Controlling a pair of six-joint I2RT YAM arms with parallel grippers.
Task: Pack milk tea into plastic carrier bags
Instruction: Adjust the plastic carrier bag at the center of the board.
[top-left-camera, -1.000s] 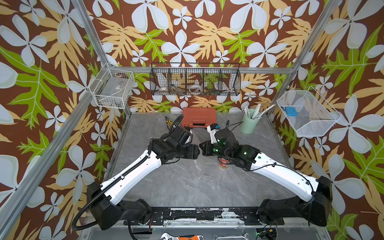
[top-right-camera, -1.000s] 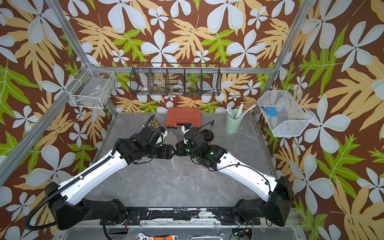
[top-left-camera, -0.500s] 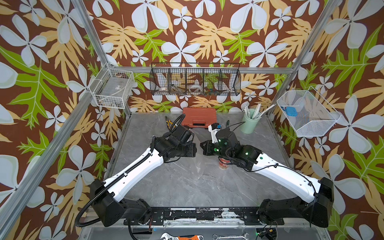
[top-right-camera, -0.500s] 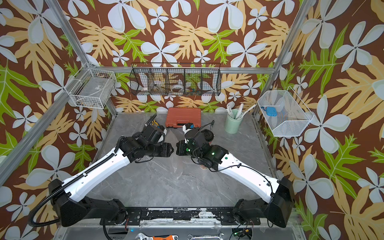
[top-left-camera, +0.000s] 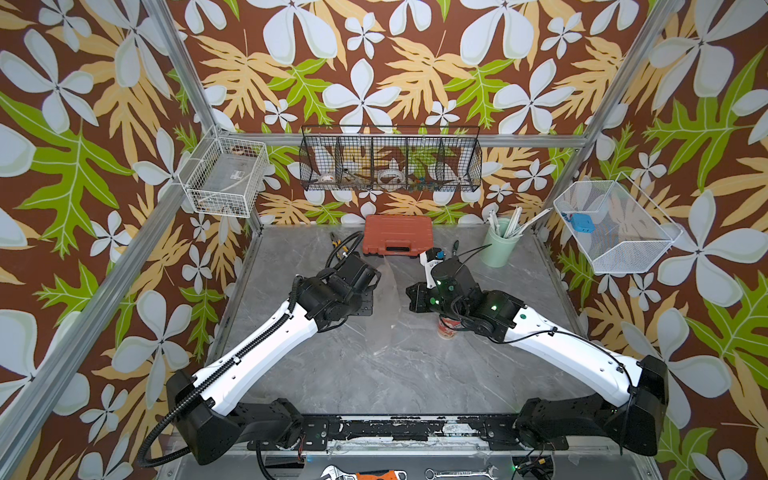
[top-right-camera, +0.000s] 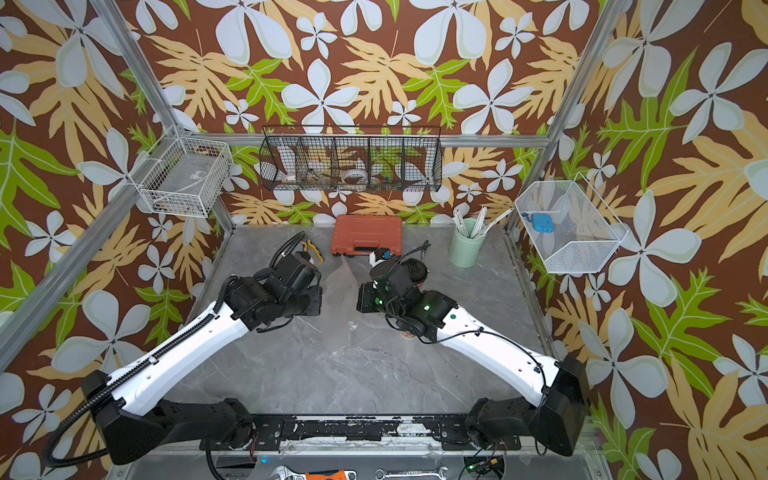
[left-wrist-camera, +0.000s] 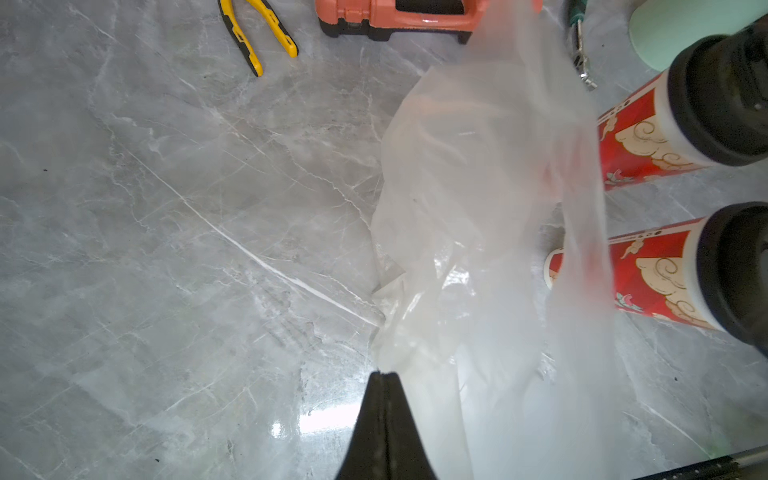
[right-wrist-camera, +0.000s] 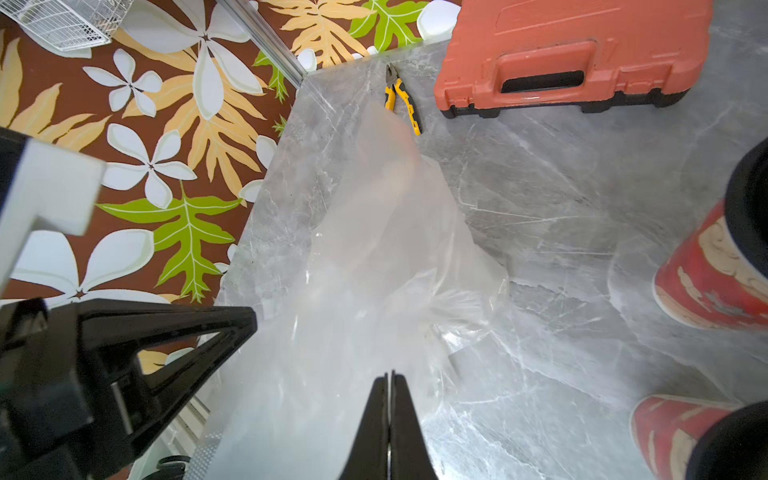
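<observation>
A clear plastic carrier bag (top-left-camera: 387, 286) hangs stretched between my two grippers over the middle of the table. My left gripper (left-wrist-camera: 384, 374) is shut, its tips pinching one edge of the bag (left-wrist-camera: 478, 208). My right gripper (right-wrist-camera: 390, 376) is shut on the opposite side of the bag (right-wrist-camera: 374, 257), with film lying behind its fingers. Two milk tea cups, red and cream with black lids, stand upright beside the bag on the right arm's side (left-wrist-camera: 636, 141) (left-wrist-camera: 648, 270). In the top views one cup (top-left-camera: 446, 328) shows under the right arm and the other lid (top-right-camera: 417, 269) behind the right wrist.
An orange tool case (top-left-camera: 397, 235) lies at the back of the table with yellow pliers (left-wrist-camera: 266, 37) to its left. A pale green cup of straws (top-left-camera: 498, 249) stands at the back right. Wire baskets hang on the walls. Wrenches (top-left-camera: 361, 473) lie at the front edge.
My left gripper has closed on the bag's edge and drawn away to the left from the right gripper. The bag now spans a wider gap. The right gripper stayed shut.
</observation>
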